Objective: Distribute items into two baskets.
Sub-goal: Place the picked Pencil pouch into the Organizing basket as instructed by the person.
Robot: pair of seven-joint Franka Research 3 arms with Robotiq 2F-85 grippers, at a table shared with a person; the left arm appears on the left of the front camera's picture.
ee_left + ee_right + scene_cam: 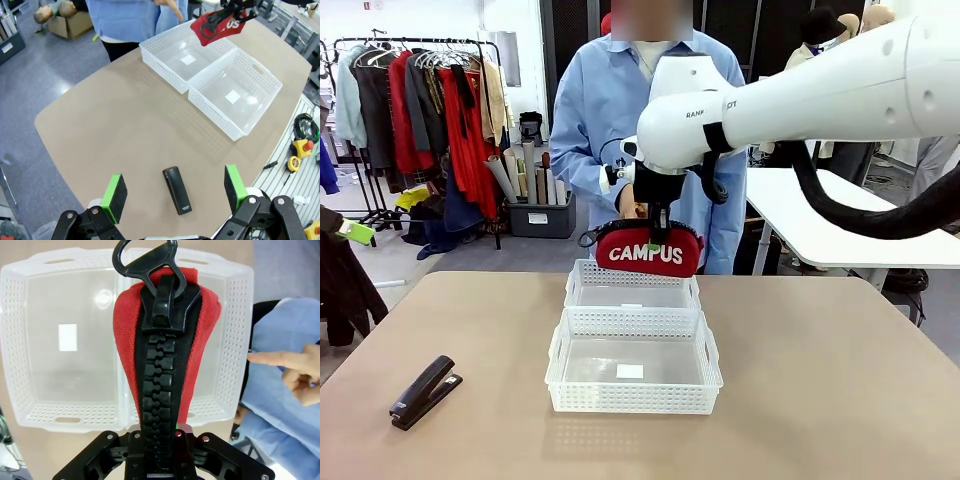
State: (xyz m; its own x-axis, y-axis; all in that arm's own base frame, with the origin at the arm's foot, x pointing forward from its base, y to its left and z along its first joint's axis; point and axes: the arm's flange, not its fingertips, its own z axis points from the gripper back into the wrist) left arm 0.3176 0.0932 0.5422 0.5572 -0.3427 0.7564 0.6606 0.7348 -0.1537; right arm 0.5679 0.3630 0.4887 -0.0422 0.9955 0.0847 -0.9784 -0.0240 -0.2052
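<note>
Clenched right gripper (657, 224) on zip ridge of soft, red pouch (648, 252), dangling below fingers over far basket (582, 285). Spread left gripper (175, 189), stiff stapler (178, 192) between pads (116, 196), beyond: probably pinch narrow sides.

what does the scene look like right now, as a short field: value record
baskets: white perforated plastic near basket and far basket, set against each other, nothing inside
right end effector: shut on red soft zip pouch lettered "CAMPUS", in the air over far basket
left end effector: open, angled toward black stapler lying on tan table
</note>
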